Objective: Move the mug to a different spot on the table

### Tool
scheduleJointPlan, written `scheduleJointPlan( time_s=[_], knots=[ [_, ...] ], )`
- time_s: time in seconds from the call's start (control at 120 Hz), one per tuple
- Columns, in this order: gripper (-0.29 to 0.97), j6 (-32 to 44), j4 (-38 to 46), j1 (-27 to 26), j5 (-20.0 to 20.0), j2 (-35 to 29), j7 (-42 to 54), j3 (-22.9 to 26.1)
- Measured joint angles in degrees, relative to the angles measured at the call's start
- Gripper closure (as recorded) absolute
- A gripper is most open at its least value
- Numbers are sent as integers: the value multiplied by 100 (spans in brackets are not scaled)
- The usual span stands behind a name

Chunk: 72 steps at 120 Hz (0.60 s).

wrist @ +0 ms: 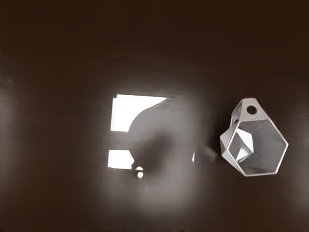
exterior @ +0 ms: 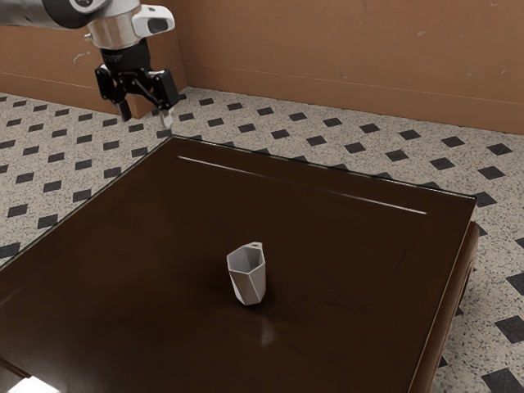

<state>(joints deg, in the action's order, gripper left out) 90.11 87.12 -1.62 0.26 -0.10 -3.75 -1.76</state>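
Your hand (exterior: 147, 114) hangs high near the surface's (exterior: 352, 246) far corner, fingers wide and empty. The mug (exterior: 247, 276) stands upright well apart from it, lower, nearer and toward the exterior view's right.

Glossy dark-brown table (exterior: 164, 246), speckled floor (exterior: 49, 164) with black diamonds, plain brown wall (exterior: 327, 41) behind.

You have one supporting surface: a dark brown, glossy table (exterior: 147, 246) (wrist: 58, 58). A single grey faceted mug (exterior: 246, 275) (wrist: 254, 143) stands directly on it, upright, mouth up, around the middle, well apart from every edge.
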Motion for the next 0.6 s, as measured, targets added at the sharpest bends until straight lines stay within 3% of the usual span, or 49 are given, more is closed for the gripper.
scheduleJointPlan(
  time_s=[0.217,0.408,0.6],
  knots=[
    [0,57,263,85,2,-91,-108,83],
    [0,945,2097,128,33,-402,-195,464],
    [0,1986,2343,-80,-21,174,-400,578]
  ],
)
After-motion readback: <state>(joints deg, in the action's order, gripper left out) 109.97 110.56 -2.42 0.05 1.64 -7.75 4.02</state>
